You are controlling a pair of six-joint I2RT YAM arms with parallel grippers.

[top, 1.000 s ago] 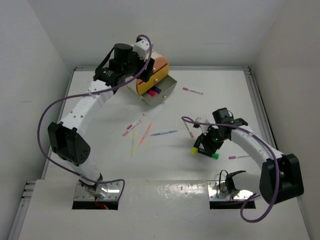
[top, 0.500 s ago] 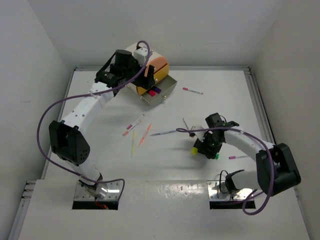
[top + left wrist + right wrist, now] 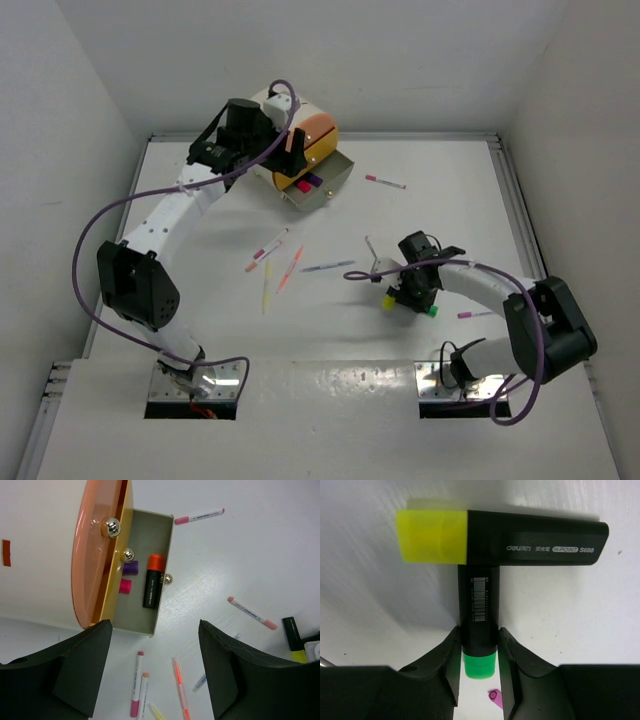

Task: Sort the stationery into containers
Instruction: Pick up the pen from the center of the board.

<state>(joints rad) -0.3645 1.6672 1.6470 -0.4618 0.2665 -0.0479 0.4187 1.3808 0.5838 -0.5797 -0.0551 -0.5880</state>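
Shiny metal knobs (image 3: 111, 527); green-capped highlighter (image 3: 479, 610) matt black plastic; table (image 3: 200, 300) smooth, glossy white.

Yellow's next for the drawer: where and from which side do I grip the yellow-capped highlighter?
Grip the yellow-capped highlighter from above across its black barrel, toward the tail end. It lies flat, and the green-capped highlighter butts against it beside the cap, so the tail half is clear.
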